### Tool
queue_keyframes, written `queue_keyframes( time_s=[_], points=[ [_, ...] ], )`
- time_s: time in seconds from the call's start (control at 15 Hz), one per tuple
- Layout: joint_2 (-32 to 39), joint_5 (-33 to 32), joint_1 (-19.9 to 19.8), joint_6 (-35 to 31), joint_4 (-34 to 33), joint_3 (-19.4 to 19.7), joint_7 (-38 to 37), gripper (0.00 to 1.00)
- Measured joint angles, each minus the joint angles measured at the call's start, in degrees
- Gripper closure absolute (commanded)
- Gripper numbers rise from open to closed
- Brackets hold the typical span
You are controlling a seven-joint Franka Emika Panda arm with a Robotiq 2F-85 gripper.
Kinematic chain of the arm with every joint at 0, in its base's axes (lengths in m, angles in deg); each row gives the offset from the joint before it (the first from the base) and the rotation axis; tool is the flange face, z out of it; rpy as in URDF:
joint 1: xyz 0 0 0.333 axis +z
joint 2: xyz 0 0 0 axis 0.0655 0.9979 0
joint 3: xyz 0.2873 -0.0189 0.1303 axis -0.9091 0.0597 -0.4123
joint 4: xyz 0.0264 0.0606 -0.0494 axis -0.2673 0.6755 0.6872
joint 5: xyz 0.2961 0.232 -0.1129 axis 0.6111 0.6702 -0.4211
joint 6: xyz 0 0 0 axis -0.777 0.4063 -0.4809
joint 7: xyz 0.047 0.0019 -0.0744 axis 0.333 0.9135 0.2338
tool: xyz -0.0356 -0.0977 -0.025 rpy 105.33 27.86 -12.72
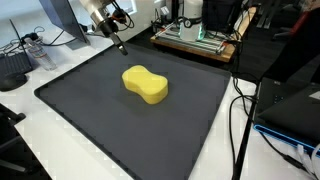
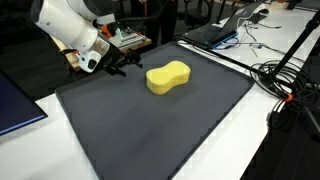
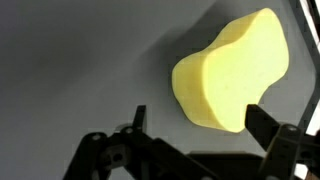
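Exterior views and wrist view, each read from left to right. In an exterior view, the white arm point(image 2: 65, 30) enters at the upper left and its tool point(image 2: 118, 66) hangs over the far left part of a dark grey mat point(image 2: 150, 130). The yellow sponge point(image 2: 168, 77), waisted like a peanut, lies flat on the mat to the right of the tool, near it but apart from it. Past the right edge of the mat, black cables point(image 2: 290, 85) lie on the white table point(image 2: 240, 140), with a laptop point(image 2: 215, 35) behind them. In an exterior view, the tool point(image 1: 120, 44) stands at the upper left by the far edge of the mat point(image 1: 90, 115), pointing down. The sponge point(image 1: 145, 84) lies near the middle of the mat, below and to the right of the tool, clear of it. Black cables point(image 1: 238, 120) run along the table point(image 1: 20, 110) at the right. In the wrist view, a finger point(image 3: 138, 118) rises at lower left against bare mat point(image 3: 70, 60). The sponge point(image 3: 230, 70) fills the upper right, and a second finger point(image 3: 258, 120) rises at lower right, overlapping the lower edge of the sponge in the picture. The tool point(image 3: 197, 125) is spread wide and grips nothing; its tips do not touch the mat.
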Motion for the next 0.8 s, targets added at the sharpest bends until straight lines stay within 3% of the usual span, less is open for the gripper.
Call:
queue_keyframes(
  time_s=[0.2, 0.4, 0.8],
  points=[
    [-5.3, -4.4, 2.0, 0.0, 1.9, 0.0, -5.5, 0.0],
    [-11.4, -10.1, 6.5, -0.7, 4.3, -0.9, -13.0, 0.0],
    [-18.6, -21.4, 15.5, -8.6, 6.6, -6.2, -31.6, 0.0]
  ],
)
